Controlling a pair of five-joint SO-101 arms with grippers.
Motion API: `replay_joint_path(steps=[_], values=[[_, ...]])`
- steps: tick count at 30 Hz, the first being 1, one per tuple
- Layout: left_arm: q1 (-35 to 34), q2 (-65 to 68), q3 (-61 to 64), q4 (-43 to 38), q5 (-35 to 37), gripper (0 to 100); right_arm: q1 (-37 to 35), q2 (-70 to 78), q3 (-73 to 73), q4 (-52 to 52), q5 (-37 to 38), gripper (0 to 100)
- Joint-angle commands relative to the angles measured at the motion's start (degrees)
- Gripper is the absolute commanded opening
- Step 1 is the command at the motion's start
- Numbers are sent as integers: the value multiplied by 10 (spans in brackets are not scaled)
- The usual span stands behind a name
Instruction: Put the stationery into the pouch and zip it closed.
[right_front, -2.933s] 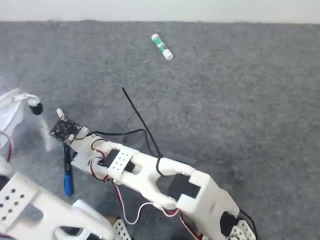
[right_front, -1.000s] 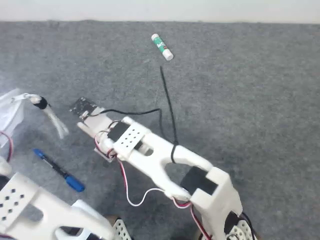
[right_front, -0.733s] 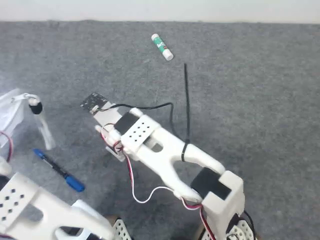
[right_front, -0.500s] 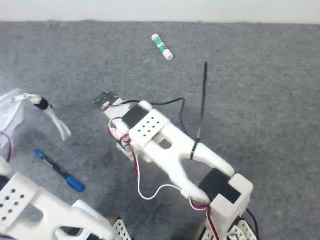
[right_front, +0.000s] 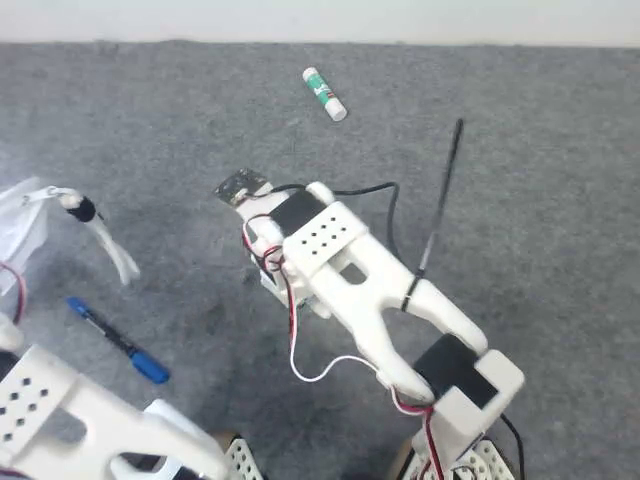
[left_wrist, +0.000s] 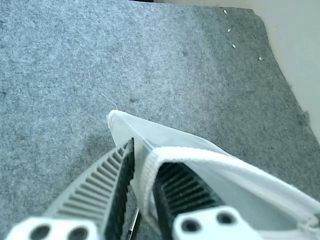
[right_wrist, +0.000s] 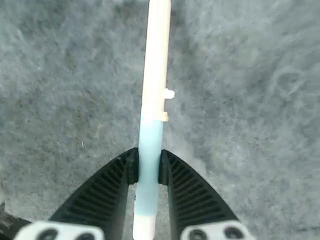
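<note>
The right arm (right_front: 370, 300) stretches from the near edge of the desk (right_front: 520, 150) toward its middle. Its wrist points downward, and the right gripper (right_wrist: 148, 160) is closed on a pen (right_wrist: 155, 75). The left arm (right_front: 60, 410) stands at the near left corner. The left gripper (left_wrist: 141, 152) pinches the edge of the pouch (left_wrist: 145, 131).

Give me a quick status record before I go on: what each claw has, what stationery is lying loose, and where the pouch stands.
left claw: shut on the edge of the pouch
right claw: shut on a white and pale-blue pen that points out past the fingertips
loose on the carpet: blue pen near the left arm; glue stick at the far side
inside the pouch: nothing that I can make out
zip: cannot tell
</note>
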Motion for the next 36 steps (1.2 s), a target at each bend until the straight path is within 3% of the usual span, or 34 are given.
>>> replay_joint_path(steps=[1,5,20,36], values=[[-4,-4,-36,-25,9,11,9,-52,-12,20,12,97],[-4,-4,-36,-23,9,11,7,-53,-12,38,12,191],[-4,-4,-36,-23,7,11,4,-51,-11,-36,11,159],[-5,-4,-36,-24,6,11,-23,-51,86,-237,2,162]])
